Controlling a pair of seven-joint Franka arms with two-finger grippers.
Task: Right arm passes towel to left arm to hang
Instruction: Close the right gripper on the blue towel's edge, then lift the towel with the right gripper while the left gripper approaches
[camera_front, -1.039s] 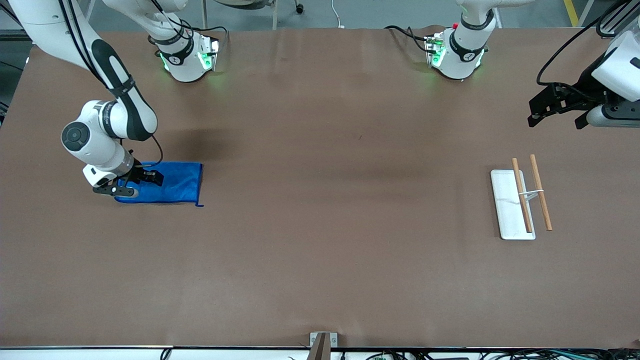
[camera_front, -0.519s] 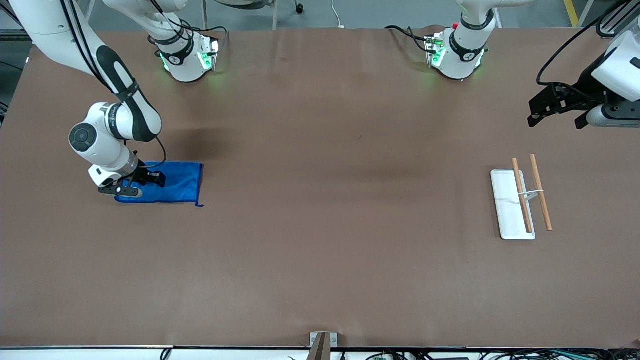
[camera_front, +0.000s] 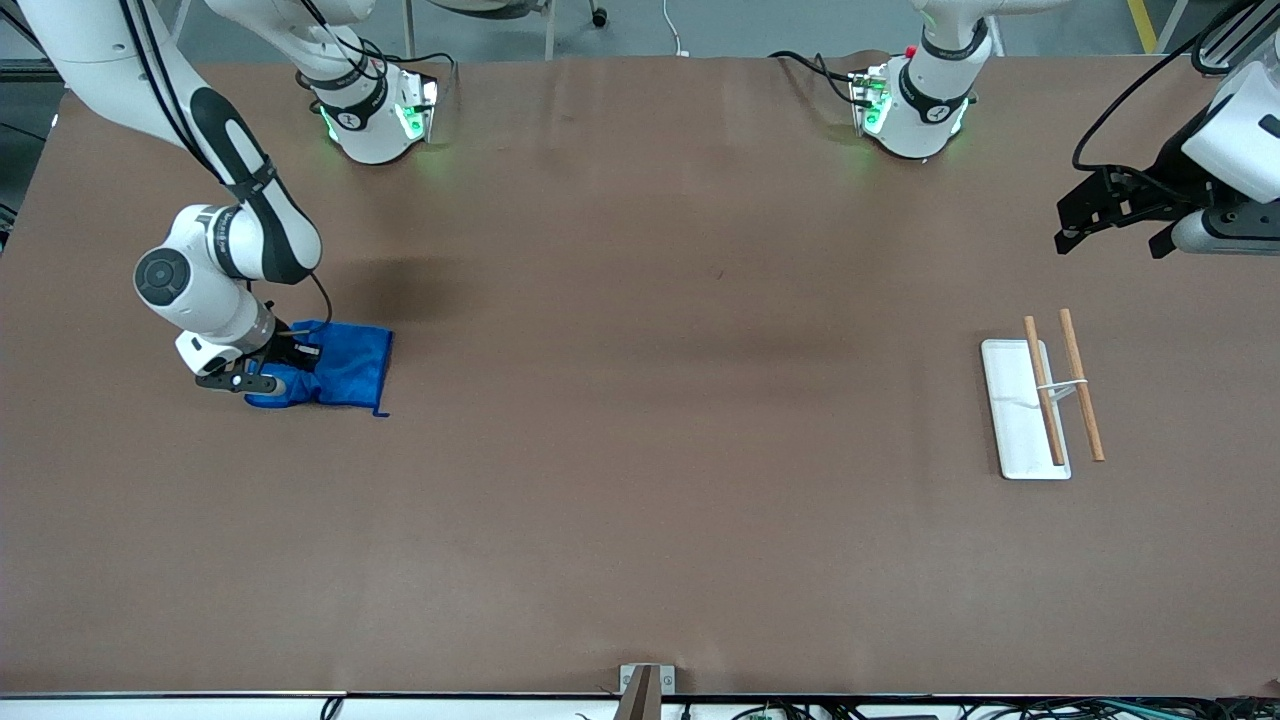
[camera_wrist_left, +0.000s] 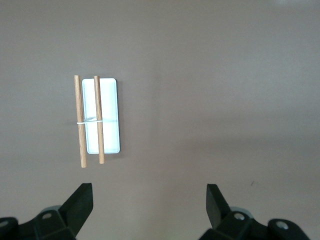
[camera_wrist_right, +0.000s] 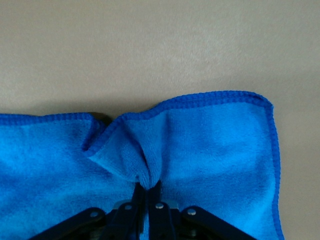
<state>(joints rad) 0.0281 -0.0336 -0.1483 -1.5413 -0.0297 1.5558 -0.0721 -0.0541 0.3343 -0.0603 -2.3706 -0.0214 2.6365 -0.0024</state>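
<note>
Two arms work a brown desk (camera_front: 640, 450): the right tool (camera_front: 285, 362), down at its own end, is clamped on a bunched fold of the blue towel (camera_front: 345, 375); the left tool (camera_wrist_left: 149, 204) waits, jaws apart, above the rack (camera_front: 1020, 420) with wooden rods.

- right gripper (camera_front: 283, 366) down on the bench (camera_front: 640, 450), pinched onto bunched blue towel (camera_front: 335, 372)
- left gripper (camera_front: 1110, 215) waits up, fingers spread, near white tray (camera_front: 1012, 420) with two wooden sticks (camera_front: 1062, 386)
</note>
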